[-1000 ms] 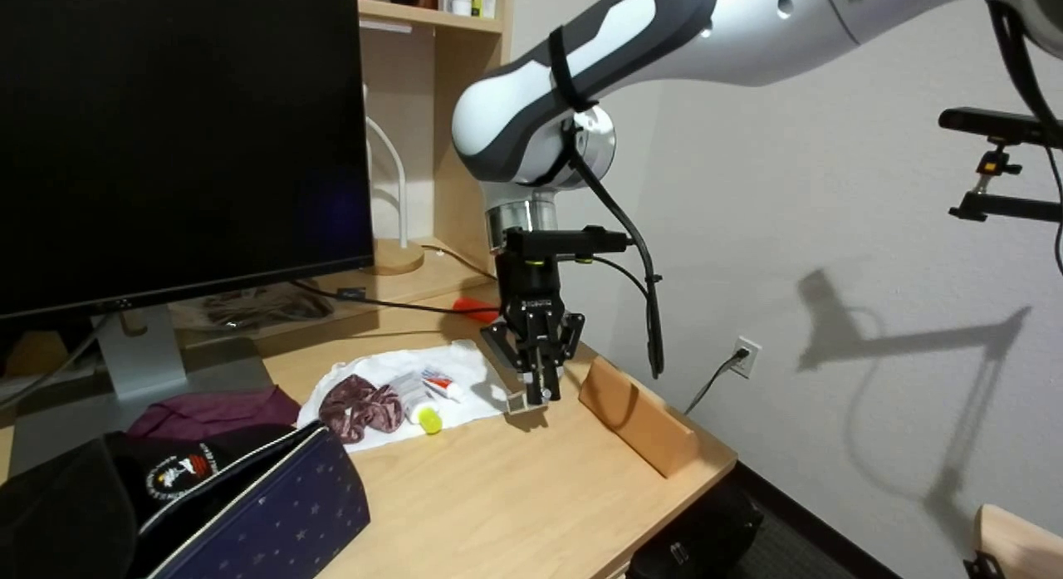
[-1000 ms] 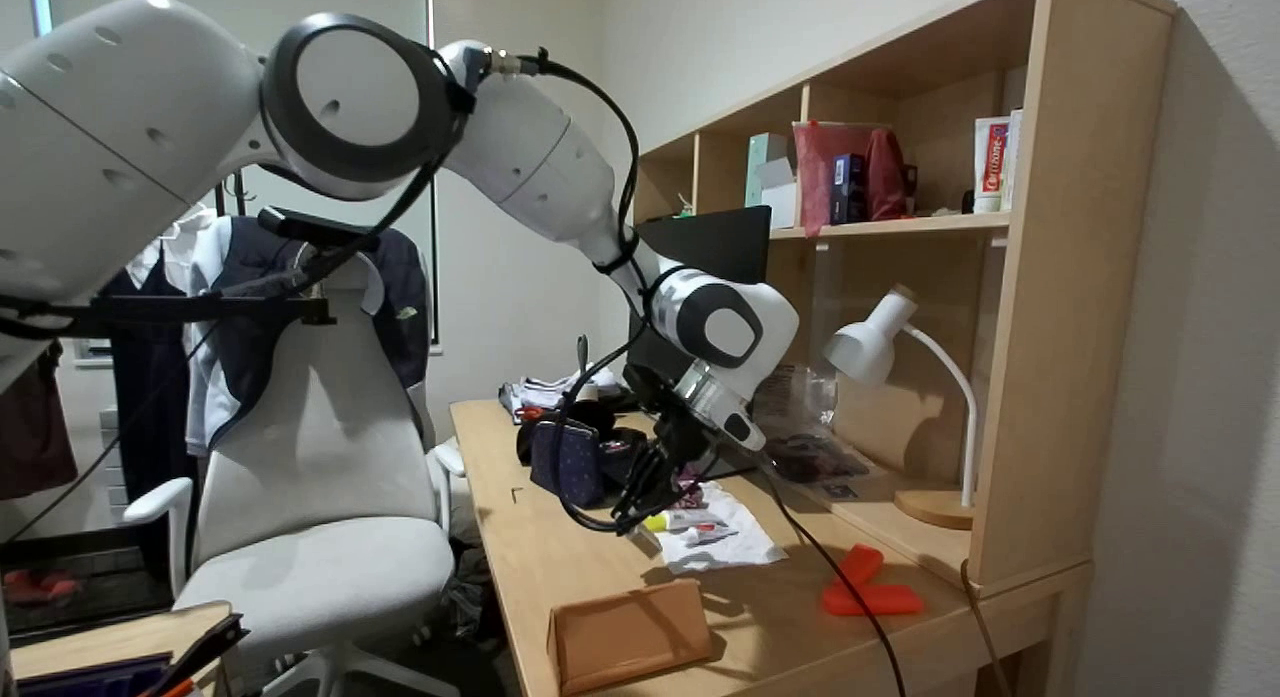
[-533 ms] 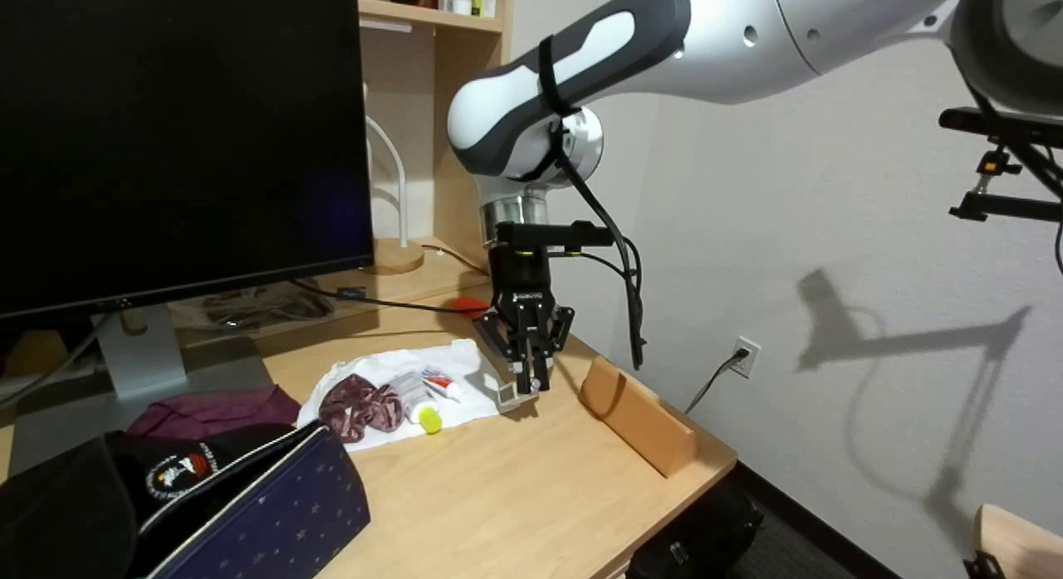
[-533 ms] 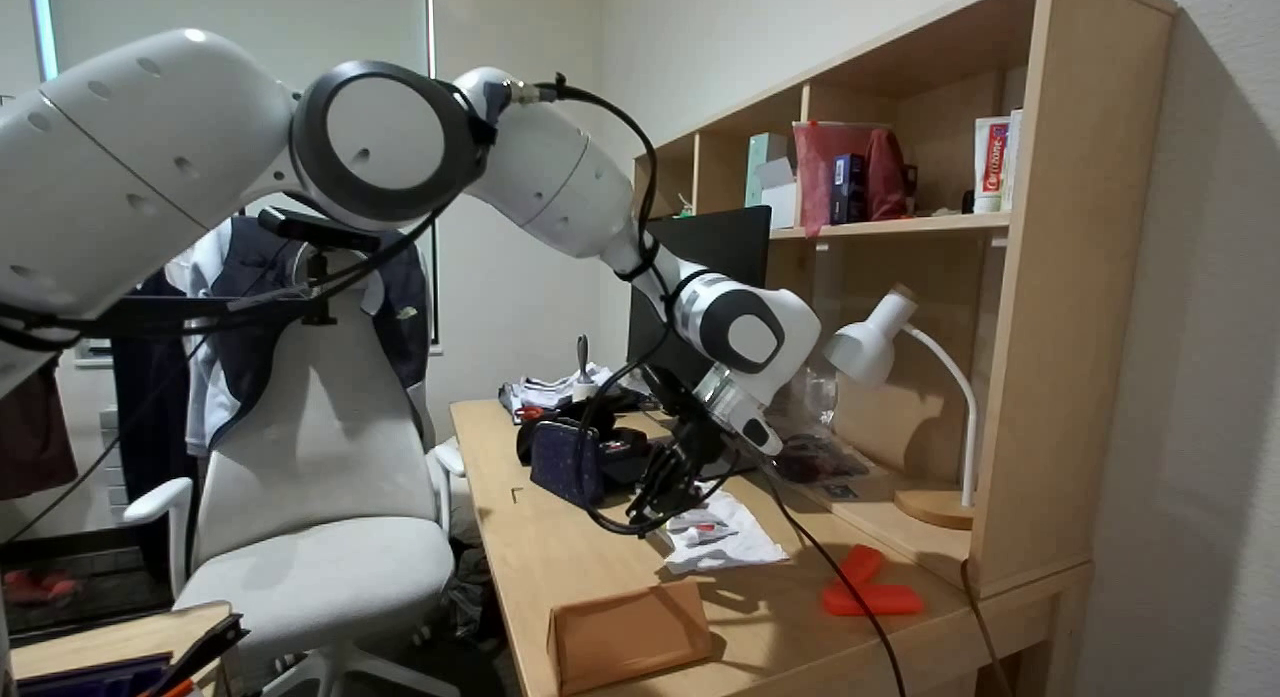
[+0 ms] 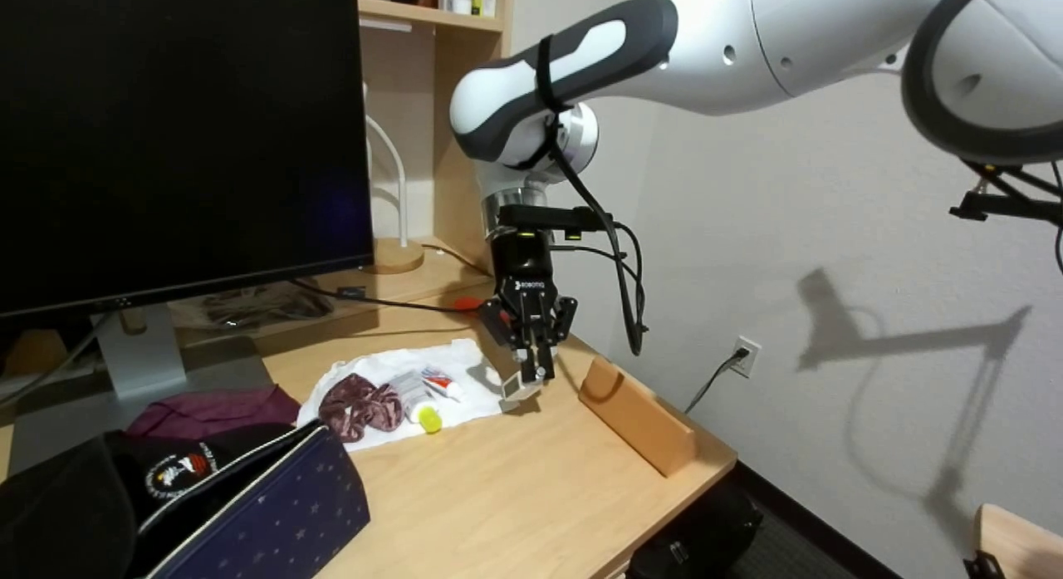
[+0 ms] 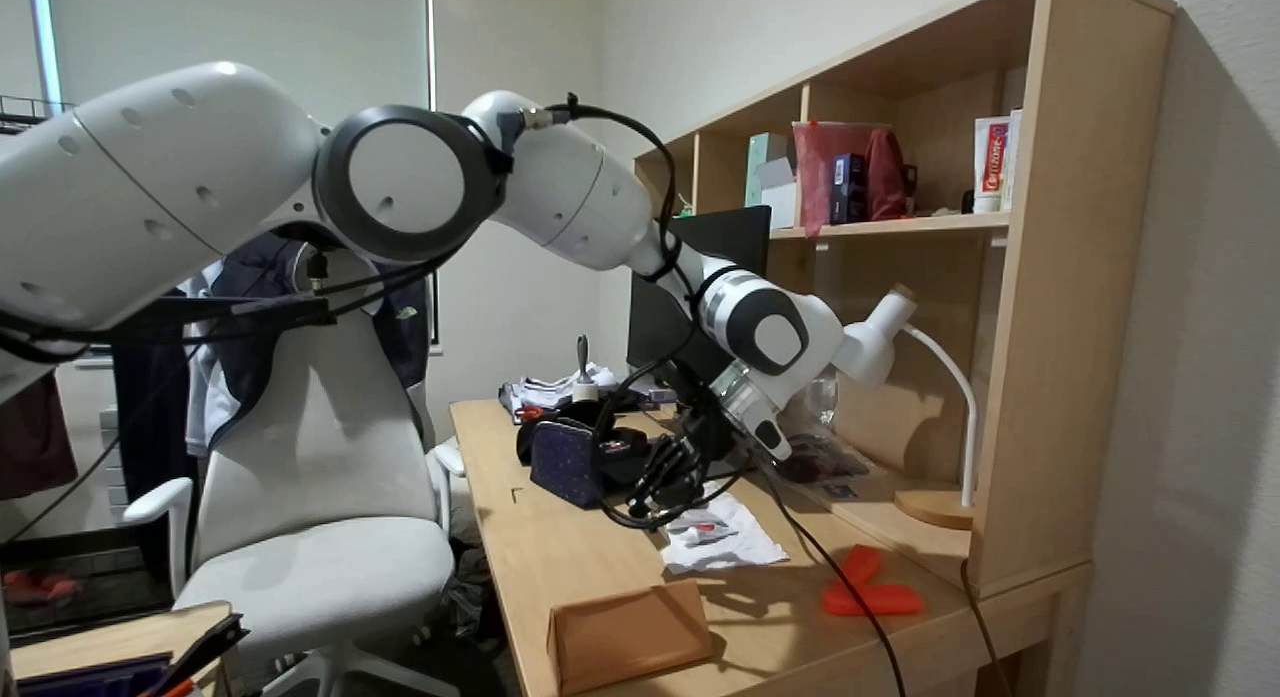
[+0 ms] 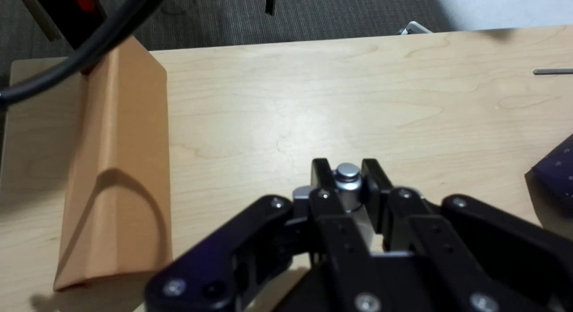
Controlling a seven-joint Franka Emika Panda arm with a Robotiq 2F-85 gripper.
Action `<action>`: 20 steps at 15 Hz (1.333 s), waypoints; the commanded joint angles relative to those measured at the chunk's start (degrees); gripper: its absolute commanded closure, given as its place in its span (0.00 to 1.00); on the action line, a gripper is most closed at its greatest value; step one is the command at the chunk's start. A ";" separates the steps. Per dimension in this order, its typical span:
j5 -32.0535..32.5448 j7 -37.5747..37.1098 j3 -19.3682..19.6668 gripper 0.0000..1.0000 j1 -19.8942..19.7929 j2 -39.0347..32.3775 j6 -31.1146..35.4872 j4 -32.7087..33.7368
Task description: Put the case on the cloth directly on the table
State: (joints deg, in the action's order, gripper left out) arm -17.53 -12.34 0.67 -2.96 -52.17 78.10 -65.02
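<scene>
Gripper (image 5: 537, 373) just edged toward 12 o'clock | fingers pinching a small clear thing (image 5: 523, 393) (not the tan case (image 5: 638, 417), at 4 o'clock) | placing that case likely waits

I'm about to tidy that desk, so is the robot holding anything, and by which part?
Yes: a small pale boxy thing, held, it seems, by a silver round-topped knob that the wrist view shows between the jaws.

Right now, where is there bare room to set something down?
Widest: the table between navy pouch, white cloth and tan-brown case, out to the edge; the tool hangs near its cloth side. A smaller patch lies between the case and the red object. Crowded: the cloth, holding a scrunchie and tubes.
</scene>
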 commanded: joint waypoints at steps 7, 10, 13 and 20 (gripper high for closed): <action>-0.89 -0.85 -0.49 0.88 -0.81 -2.09 -1.27 3.43; -1.07 -1.21 -0.69 0.88 -1.05 -4.45 -2.39 6.79; -1.18 -1.05 -0.99 0.88 -1.21 -7.03 -2.10 9.92; -1.51 -1.52 -1.65 0.88 -2.03 -11.61 -3.13 15.70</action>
State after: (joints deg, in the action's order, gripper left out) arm -17.73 -12.36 0.44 -3.44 -60.84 77.41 -54.37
